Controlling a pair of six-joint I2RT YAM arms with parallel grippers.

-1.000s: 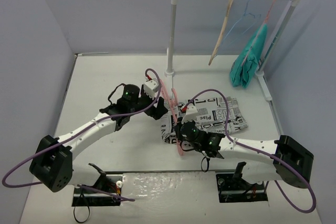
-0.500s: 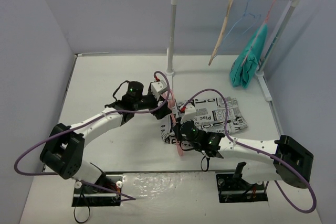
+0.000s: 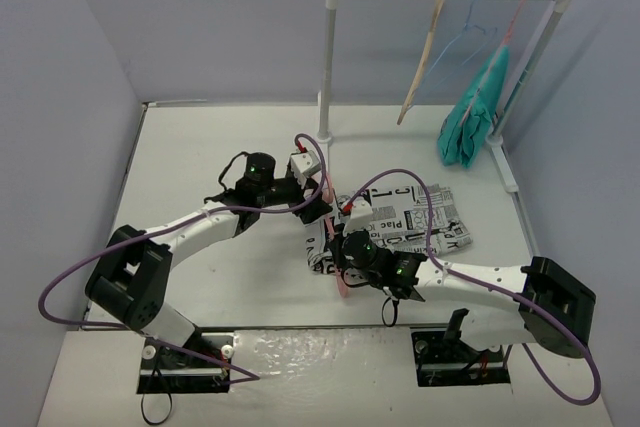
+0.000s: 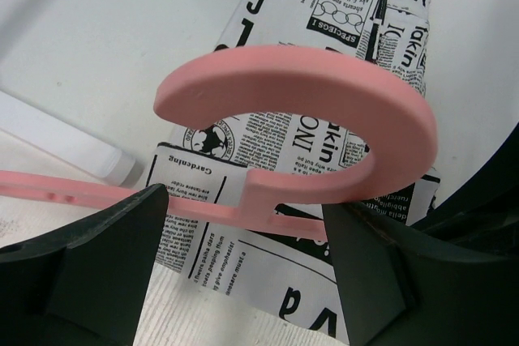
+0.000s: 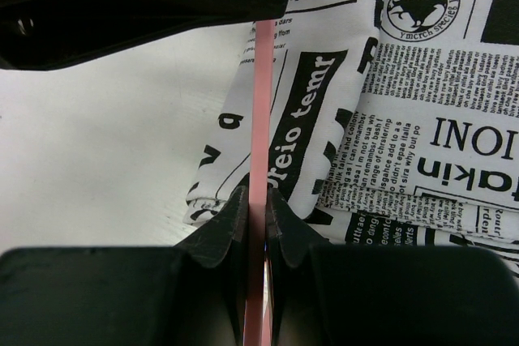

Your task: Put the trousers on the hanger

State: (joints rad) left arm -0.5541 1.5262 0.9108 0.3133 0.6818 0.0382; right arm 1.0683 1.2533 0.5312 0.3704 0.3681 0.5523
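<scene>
The trousers (image 3: 425, 219) lie flat on the table (image 3: 200, 147), spreading away beyond the right gripper's (image 3: 343, 247) tips and underneath both sets of jaws; in the right wrist view their printed fabric (image 5: 422, 119) fills the space to the right of the jaws, with a folded edge just ahead of them. The hanger (image 3: 326, 183) sits over the trousers' near edge; the right gripper (image 5: 258, 200) is clenched on its thin pink bar (image 5: 261, 103), which runs straight out from between the pressed-together fingertips. The left gripper (image 3: 318, 209) is released, its jaws spread wide; in the left wrist view the hanger's neck stands between the two dark fingers (image 4: 113, 241), the curved hook (image 4: 324, 70) arches just beyond them, and the trousers (image 4: 284, 131) show through the hook; whether either finger touches the bar I cannot tell.
</scene>
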